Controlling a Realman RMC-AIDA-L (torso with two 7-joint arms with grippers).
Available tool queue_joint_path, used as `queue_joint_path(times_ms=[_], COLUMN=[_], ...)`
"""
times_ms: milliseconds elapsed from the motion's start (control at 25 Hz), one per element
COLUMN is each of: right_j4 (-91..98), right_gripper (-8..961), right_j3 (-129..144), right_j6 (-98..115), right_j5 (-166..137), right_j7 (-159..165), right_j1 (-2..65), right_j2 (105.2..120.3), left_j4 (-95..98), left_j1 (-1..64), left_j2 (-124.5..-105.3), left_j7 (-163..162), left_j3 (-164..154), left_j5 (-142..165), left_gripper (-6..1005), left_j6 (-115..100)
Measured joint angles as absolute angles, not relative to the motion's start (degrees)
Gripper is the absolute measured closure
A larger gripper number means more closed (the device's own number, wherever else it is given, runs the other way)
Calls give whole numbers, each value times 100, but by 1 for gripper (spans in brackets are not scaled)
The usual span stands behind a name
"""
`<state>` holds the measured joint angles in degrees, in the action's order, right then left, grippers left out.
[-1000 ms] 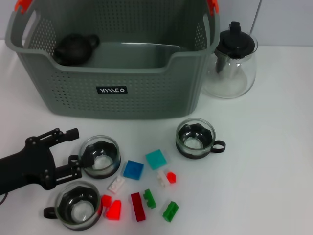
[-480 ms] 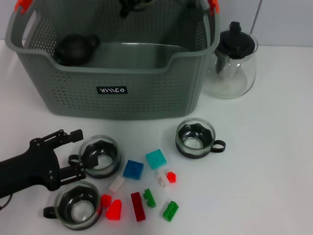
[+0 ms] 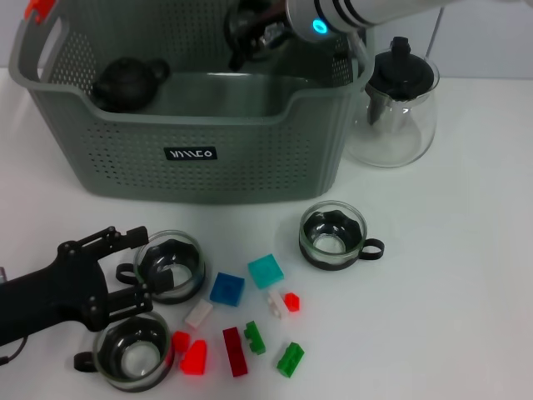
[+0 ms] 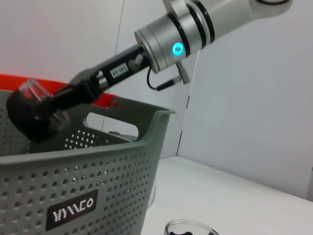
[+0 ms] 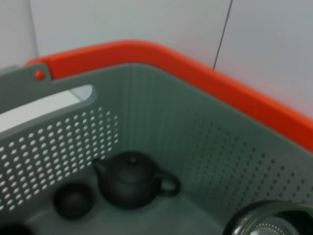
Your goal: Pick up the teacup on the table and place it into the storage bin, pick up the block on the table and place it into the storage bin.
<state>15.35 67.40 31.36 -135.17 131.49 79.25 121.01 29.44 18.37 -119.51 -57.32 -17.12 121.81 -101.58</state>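
Overhead, right fingers [image 3: 241, 33] clamp a clear teacup [image 4: 36, 110] (dark-lined); left fingers [image 3: 133, 262] spread.

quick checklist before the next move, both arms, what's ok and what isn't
1. Right gripper over the large grey perforated storage bin: ok, it is above the bin's opening.
2. Right gripper holding a glass teacup with a dark insert: ok in the left wrist view; shut on it.
3. Drop spot free: cannot tell fully; a black teapot and a small black cup already sit on the bin floor.
4. Left gripper lined up with the nearest glass teacup: not yet, fingers open well above the cups.
5. Blocks untouched: ok, the blue square block lies on the table.
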Motion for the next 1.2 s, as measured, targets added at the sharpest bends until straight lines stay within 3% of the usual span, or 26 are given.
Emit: queue_joint_path(times_ms=[1200], right_j4=[1612], right_gripper=[850], right_j3=[6739], right_j6=[3899], right_j5=[-13982], right_j7=[13695], right_j1=[7804], right_j2=[12041], left_j4=[2935], left_j1=[1854], left_j2=[-11977], left_j7=[-5740], left_j3=[-1705], left_j5=[12182], left_gripper=[219], left_j6=[-10213])
